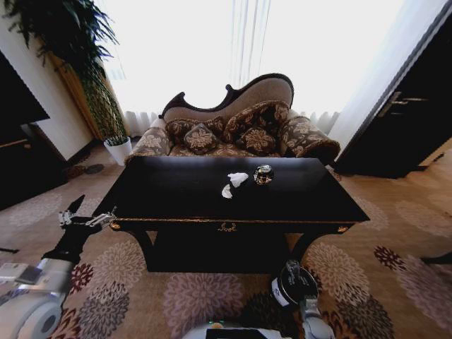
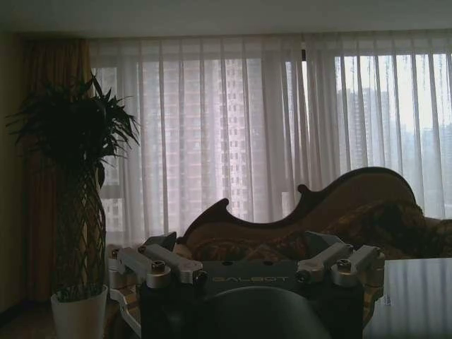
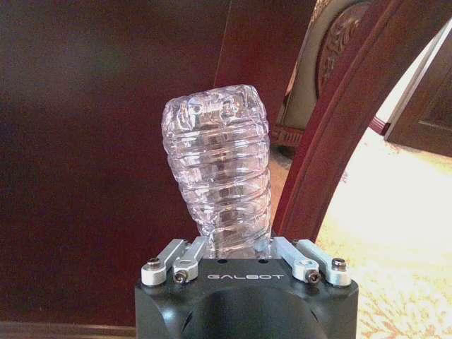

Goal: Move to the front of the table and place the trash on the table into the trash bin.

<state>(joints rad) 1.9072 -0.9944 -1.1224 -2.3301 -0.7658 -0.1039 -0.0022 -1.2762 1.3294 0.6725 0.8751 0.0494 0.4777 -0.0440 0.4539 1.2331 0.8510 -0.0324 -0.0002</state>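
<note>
The glossy black table stands straight ahead. On its top lie two crumpled white paper scraps and a small dark shiny round item, all trash. On the carpet before the table's front right sits the dark trash bin with its white label. My right gripper is shut on a crushed clear plastic bottle, which hangs at the bin's mouth. Off the table's front left corner, my left gripper is open and holds nothing.
A patterned sofa backs the table under bright curtained windows. A potted plant stands far left and a dark door far right. The table's curved leg rises close beside the bottle. Floral carpet covers the floor.
</note>
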